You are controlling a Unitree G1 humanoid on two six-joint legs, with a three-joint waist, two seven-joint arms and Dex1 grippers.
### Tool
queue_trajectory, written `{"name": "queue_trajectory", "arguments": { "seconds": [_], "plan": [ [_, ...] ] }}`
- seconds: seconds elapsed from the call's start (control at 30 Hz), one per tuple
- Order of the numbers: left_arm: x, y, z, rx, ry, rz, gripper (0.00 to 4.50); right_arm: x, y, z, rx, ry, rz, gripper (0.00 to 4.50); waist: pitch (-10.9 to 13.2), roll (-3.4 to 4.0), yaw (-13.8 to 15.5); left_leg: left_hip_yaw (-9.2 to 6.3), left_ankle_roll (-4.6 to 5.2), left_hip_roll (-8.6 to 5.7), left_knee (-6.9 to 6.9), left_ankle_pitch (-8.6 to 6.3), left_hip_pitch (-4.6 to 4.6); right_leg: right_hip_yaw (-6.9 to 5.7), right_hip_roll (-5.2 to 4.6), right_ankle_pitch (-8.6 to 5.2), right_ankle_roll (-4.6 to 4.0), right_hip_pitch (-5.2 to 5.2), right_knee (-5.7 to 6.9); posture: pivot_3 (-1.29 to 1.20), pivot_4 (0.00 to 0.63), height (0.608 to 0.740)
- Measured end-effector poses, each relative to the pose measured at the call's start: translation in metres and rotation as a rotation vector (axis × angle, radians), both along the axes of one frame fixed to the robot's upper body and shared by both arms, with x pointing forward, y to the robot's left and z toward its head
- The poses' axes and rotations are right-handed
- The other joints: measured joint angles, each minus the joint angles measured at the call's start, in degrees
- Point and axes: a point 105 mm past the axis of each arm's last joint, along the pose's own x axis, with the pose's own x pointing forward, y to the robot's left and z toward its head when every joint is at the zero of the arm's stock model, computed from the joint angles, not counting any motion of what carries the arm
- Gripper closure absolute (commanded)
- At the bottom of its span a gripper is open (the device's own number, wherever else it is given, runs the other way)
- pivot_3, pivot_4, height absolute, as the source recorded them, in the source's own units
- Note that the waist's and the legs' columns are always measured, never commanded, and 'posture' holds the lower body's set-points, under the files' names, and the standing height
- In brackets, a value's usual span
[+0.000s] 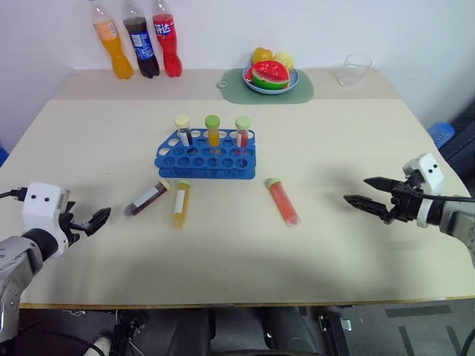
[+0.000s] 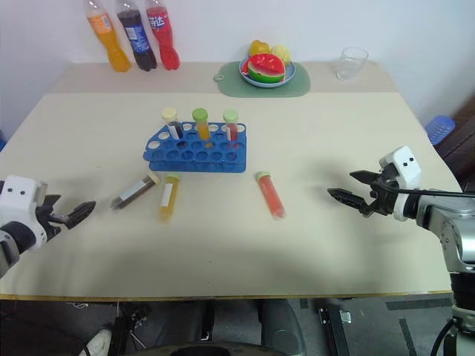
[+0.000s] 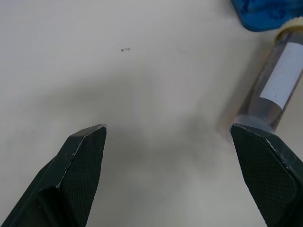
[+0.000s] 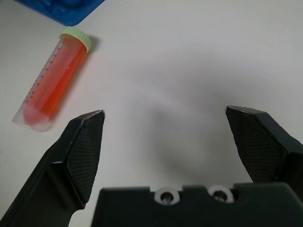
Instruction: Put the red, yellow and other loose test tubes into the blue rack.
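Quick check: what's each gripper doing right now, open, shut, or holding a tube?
Left gripper: open, holding nothing.
Right gripper: open, holding nothing.

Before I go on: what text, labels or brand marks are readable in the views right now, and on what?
Dark cola bottle: blue label with white lettering, too small to read.
Orange bottle and red bottle: labels too small to read.
Dark tube: white label, no writing visible.
Red tube: graduation marks, numbers unreadable.
Yellow tube: white label, unreadable.
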Motion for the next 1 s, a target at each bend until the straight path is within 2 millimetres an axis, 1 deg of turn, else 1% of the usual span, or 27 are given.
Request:
{"name": "queue_trajectory", "arguments": {
  "seconds": [0.1,0.27,0.37,0.5,0.6,0.7,0.77,0.83,0.93,1.0],
  "plan": [
    [0.002,0.0,0.001,-0.002,-0.006,0.0,0.23,0.0,0.0,0.0,-0.003,-0.003,-0.005,0.0,0.0,0.0,-0.01,0.0,0.0,0.0,0.0,0.0,0.0,0.0,0.0,0.0,0.0,0.0,0.0,0.0,0.15,0.734],
    [0.003,0.0,0.003,-0.004,-0.012,0.001,0.23,0.001,0.008,0.0,-0.004,-0.015,-0.001,0.0,0.0,0.0,-0.13,0.0,0.0,0.0,0.0,0.0,0.01,0.0,0.0,0.0,0.0,0.0,0.02,0.0,0.15,0.734],
    [0.004,0.0,0.004,-0.003,-0.017,0.002,0.23,0.006,0.014,-0.002,0.011,-0.017,-0.016,0.0,0.0,0.0,-0.33,-0.01,0.0,0.0,0.0,0.0,0.02,0.0,0.01,0.0,0.0,0.0,0.04,0.0,0.15,0.734],
    [0.007,0.0,0.007,-0.009,-0.039,0.013,0.23,0.011,0.016,-0.002,0.009,-0.017,-0.053,0.0,0.0,0.0,-0.21,0.0,0.0,0.0,0.02,0.0,0.01,0.0,0.0,0.0,0.0,0.0,0.04,0.0,0.15,0.734],
    [0.012,-0.004,0.01,-0.029,-0.08,0.015,0.23,0.016,0.025,0.003,-0.011,-0.006,-0.06,0.0,-0.01,0.01,-0.18,-0.01,0.0,0.0,0.03,0.0,0.01,0.0,-0.01,0.0,0.0,0.01,0.05,0.0,0.15,0.734],
    [0.024,-0.02,0.006,-0.06,-0.086,-0.04,0.23,0.019,0.034,0.017,-0.043,0.016,-0.064,0.0,0.0,0.04,-0.06,-0.03,-0.01,-0.01,0.03,0.0,0.0,0.0,-0.01,0.01,0.0,0.01,0.05,0.0,0.15,0.734],
    [0.035,-0.037,0.005,-0.074,-0.097,-0.118,0.23,0.017,0.047,0.031,-0.062,0.026,-0.036,0.0,0.0,0.04,0.15,-0.04,-0.01,-0.01,0.05,0.0,0.0,-0.01,0.0,0.01,0.0,0.01,0.05,0.0,0.15,0.734],
    [0.039,-0.049,0.004,-0.073,-0.101,-0.185,0.23,0.015,0.059,0.039,-0.064,0.039,-0.014,0.0,0.0,0.03,0.23,-0.04,0.0,-0.01,0.03,0.0,-0.01,-0.02,0.01,0.0,0.0,0.0,0.01,0.0,0.15,0.734],
    [0.041,-0.069,-0.002,-0.078,-0.09,-0.301,0.23,0.015,0.076,0.038,-0.035,0.142,-0.027,0.0,0.0,0.03,-0.09,-0.02,0.0,0.0,0.04,0.0,-0.03,-0.01,0.0,0.0,-0.01,0.0,0.0,0.0,0.15,0.734],
    [0.039,-0.091,-0.005,-0.087,-0.08,-0.417,0.23,0.014,0.091,0.034,-0.042,0.219,-0.013,0.0,0.0,0.03,-0.09,-0.05,0.0,0.0,0.04,0.0,-0.03,-0.02,0.0,0.0,-0.01,-0.01,0.02,0.0,0.15,0.734]
  ]
}}
